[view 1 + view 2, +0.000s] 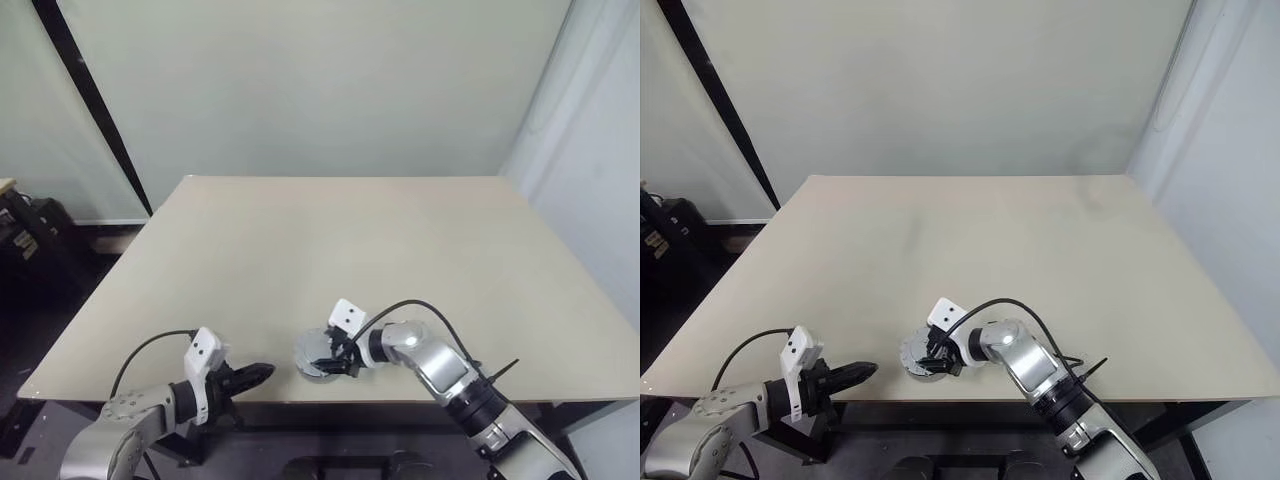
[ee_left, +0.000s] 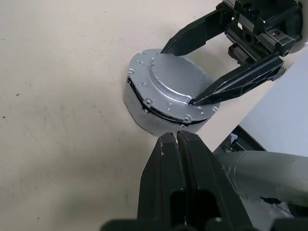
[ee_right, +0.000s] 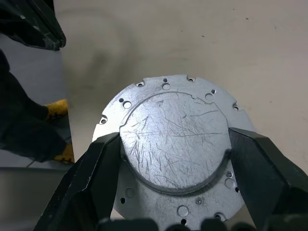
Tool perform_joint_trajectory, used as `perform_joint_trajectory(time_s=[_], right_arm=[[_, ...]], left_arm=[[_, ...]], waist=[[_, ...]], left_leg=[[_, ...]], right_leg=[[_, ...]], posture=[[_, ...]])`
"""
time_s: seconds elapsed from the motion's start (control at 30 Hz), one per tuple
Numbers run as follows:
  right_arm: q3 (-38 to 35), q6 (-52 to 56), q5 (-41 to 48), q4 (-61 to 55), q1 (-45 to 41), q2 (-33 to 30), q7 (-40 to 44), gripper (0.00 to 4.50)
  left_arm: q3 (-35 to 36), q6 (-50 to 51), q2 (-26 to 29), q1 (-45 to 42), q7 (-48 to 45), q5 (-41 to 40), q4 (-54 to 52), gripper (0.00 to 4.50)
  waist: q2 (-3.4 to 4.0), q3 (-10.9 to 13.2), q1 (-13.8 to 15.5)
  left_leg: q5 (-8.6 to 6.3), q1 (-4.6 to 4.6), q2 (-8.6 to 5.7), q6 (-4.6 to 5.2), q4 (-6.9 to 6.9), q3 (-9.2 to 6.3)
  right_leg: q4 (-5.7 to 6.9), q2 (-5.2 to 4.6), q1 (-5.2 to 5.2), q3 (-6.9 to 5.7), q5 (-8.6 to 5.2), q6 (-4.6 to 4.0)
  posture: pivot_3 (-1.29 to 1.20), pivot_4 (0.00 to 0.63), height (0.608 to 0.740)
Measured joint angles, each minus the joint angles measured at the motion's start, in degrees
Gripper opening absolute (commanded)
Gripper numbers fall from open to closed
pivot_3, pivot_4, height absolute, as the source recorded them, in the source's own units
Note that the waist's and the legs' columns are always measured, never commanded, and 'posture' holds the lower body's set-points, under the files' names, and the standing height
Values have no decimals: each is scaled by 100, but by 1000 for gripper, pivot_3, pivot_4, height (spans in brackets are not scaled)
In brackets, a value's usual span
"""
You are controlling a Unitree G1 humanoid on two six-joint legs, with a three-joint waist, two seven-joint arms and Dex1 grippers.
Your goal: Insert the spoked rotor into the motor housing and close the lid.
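Left eye view: motor housing point(image 1: 320, 357) sits near the worktop point(image 1: 340, 260) front edge, right gripper point(image 1: 338, 358) at it. Left gripper point(image 1: 262, 373) just beside, fingers closed, empty.
Left wrist view: lid point(image 2: 174, 86) down on housing.
Right wrist view: 2 fingers point(image 3: 91, 180) spread, flanking the lid's raised disc, likely seating it.

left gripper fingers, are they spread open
No, the left gripper has its two black fingers pressed together, tips pointing at the motor housing.
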Motion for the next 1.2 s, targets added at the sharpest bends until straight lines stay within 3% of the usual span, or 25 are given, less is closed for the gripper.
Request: perform_joint_trajectory(time_s=[0.57,1.2], right_arm=[[280,300,-334,-350,-1,-101,-59,3198],[212,754,-319,-432,-6,79,-246,3198]], left_arm=[[-148,-315,-121,-252,121,227,392,0],[-651,-793,-683,-615,209,589,730,0]], waist=[[-1,-2,0],[-1,-4,0]], left_leg=[[0,2,-1,0,-3,-1],[1,4,-1,1,0,-1]], right_leg=[[0,-1,1,-1,0,0],[3,0,5,-1,0,1]], posture=[[0,0,740],[0,0,740]])
